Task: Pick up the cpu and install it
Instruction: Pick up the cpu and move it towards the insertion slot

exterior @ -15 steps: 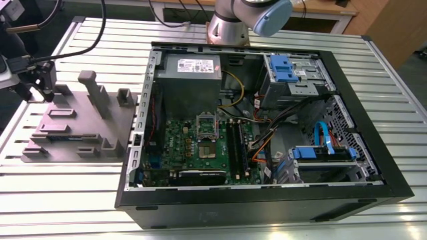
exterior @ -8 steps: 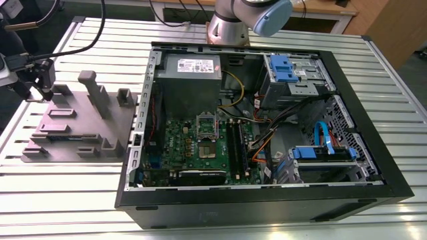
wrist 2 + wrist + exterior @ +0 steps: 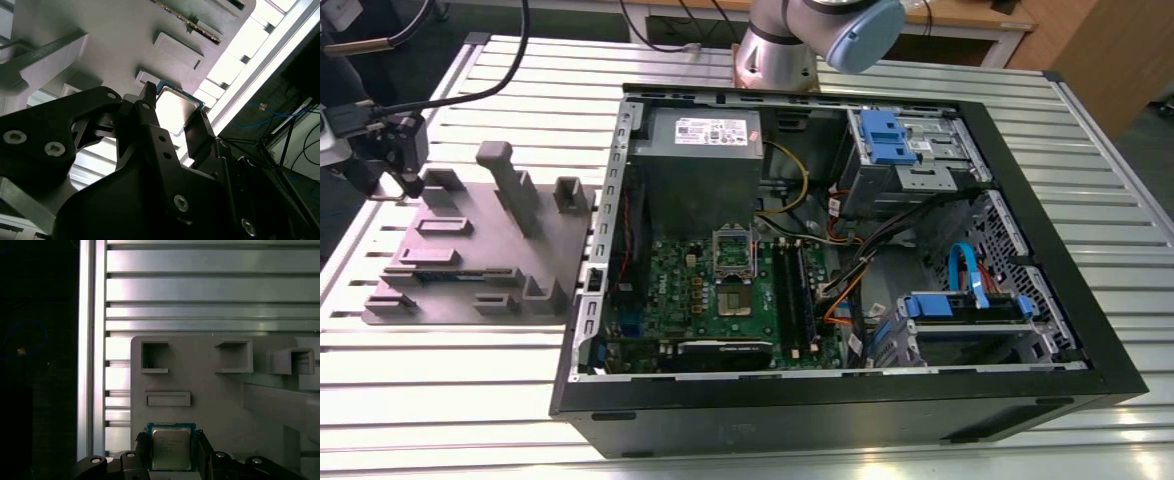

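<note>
Gripper (image 3: pixel 175 102) pinching cpu (image 3: pixel 171 450) by two opposite edges, low over grey fixture plate (image 3: pixel 200 385). Slatted aluminium table (image 3: pixel 210 290) beyond plate; room dark past table edge.

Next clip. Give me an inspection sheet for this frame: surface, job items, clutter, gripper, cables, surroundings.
Surface: slatted metal table.
Job's things: the cpu is held in the gripper just above a grey fixture block, outside the open computer case.
Clutter: nothing seen.
Grippers: the gripper is low at the cpu, over the block at the exterior view's left.
Cables: black cables run toward the arm's wrist; coloured wires lie inside the case.
Surroundings: the arm base stands behind the case; wooden furniture lies beyond the table.
</note>
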Action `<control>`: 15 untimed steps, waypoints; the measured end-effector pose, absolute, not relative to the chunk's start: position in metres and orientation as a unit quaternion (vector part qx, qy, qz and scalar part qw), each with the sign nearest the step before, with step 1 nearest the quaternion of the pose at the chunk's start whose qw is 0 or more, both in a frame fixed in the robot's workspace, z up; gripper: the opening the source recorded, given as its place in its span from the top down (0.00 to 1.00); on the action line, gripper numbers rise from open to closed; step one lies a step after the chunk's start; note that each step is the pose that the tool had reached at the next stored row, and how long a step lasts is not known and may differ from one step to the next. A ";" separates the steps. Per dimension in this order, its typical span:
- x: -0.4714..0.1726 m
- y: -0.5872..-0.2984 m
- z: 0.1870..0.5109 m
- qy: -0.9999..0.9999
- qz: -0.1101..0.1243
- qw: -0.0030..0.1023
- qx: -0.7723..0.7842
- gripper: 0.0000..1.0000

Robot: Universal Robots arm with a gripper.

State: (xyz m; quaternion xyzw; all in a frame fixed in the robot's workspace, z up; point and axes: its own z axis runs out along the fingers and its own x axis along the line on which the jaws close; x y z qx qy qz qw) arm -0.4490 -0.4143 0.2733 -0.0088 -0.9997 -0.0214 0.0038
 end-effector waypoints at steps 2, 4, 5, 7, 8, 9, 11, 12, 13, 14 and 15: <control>-0.449 -0.414 0.274 -1.000 -0.021 0.004 -0.009 0.53; -0.449 -0.414 0.273 -1.000 -0.021 0.004 -0.009 0.53; -0.449 -0.414 0.273 -1.000 -0.021 0.004 -0.009 0.53; -0.449 -0.414 0.274 -1.000 -0.021 0.004 -0.009 0.53; -0.449 -0.414 0.274 -1.000 -0.021 0.004 -0.009 0.53; -0.449 -0.414 0.275 -1.000 -0.021 0.004 -0.009 0.53; -0.449 -0.414 0.276 -1.000 -0.021 0.004 -0.009 0.53; -0.449 -0.414 0.278 -1.000 -0.021 0.004 -0.009 0.53; -0.449 -0.414 0.280 -1.000 -0.021 0.004 -0.009 0.53; -0.449 -0.414 0.281 -1.000 -0.021 0.004 -0.009 0.53; -0.449 -0.414 0.282 -1.000 -0.021 0.004 -0.009 0.53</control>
